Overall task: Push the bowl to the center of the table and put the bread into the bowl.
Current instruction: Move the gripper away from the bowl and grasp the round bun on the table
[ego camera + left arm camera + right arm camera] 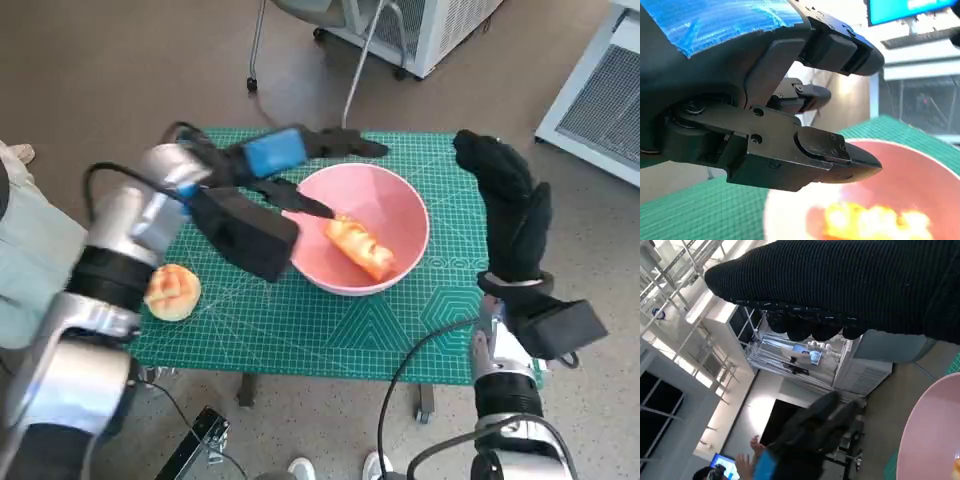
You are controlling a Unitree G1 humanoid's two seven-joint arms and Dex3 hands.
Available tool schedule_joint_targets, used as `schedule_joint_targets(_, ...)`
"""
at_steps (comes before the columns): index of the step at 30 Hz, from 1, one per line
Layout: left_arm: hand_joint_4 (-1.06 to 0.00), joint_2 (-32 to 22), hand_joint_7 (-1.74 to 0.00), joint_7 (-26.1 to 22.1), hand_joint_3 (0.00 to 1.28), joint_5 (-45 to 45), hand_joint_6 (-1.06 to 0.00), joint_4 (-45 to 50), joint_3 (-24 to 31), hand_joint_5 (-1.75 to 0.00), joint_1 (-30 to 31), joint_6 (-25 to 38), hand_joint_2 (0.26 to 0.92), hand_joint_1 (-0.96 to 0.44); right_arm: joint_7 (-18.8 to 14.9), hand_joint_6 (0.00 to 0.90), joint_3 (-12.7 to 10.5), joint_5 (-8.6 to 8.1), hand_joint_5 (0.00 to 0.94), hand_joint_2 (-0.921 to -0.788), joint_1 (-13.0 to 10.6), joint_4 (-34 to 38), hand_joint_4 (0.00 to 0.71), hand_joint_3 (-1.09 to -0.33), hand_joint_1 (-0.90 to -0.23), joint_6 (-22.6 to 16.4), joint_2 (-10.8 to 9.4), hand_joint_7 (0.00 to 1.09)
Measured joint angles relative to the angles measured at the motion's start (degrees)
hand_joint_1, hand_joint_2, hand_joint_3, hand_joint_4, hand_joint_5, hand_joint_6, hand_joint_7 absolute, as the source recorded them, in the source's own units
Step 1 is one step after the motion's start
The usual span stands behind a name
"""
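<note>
Even daylight fills the head view, leaving soft shadows under the pink bowl (365, 230) on the green table (330, 330), and the wide lens bends the edges outward. The left arm (110, 290) is smeared by motion blur. In the left wrist view the left robot hand (790, 125) is sharp, while the bread (870, 222) glares into a washed-out, unfocused orange patch. The right wrist view is tilted, with bright windows blown out and the dark glove (850, 285) underexposed.
</note>
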State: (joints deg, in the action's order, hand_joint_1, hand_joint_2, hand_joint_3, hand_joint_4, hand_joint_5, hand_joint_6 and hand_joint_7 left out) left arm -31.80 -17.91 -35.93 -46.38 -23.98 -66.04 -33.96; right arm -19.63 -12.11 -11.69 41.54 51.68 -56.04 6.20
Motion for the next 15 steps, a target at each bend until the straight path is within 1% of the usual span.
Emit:
schedule_joint_targets(3,-0.46,-4.09,-0.48,-1.67,0.0,1.32,-0.43,5.41,2.21,-0.14,3.37,-0.48,0.915,0.0,-0.06,0.05,0.03,0.1,0.001,-0.921,0.2,0.04,0.385,-0.816,-0.54,-0.04,0.04,0.77)
schedule_joint_targets(6,-0.47,-8.77,-0.41,-4.64,0.0,3.5,-0.47,12.12,5.19,-0.1,7.65,0.03,0.912,0.03,-0.27,0.048,-0.02,0.02,0.001,-0.921,0.24,0.04,0.384,-0.817,-0.54,-0.03,0.13,0.77)
schedule_joint_targets(8,-0.47,-11.97,-0.39,-6.57,0.0,4.98,-0.48,16.25,7.43,-0.09,10.63,0.65,0.91,0.04,-0.4,0.046,-0.04,-0.13,0.001,-0.921,0.24,-0.05,0.384,-0.817,-0.543,-0.02,0.16,0.77)
schedule_joint_targets(13,-0.45,-21.04,-0.35,-11.12,0.0,7.85,-0.46,26.56,13.73,-0.07,19.22,3.05,0.901,0.06,-1.1,0.044,-0.04,-1.3,0.001,-0.921,0.2,-0.51,0.385,-0.813,-0.551,0.01,0.13,0.78)
schedule_joint_targets(15,-0.44,-24.24,-0.27,-12.62,0.0,8.14,-0.48,29.62,15.8,-0.04,22.56,4.29,0.898,0.06,-1.27,0.043,-0.02,-1.63,0.001,-0.921,0.21,-0.65,0.385,-0.813,-0.553,0.03,0.06,0.78)
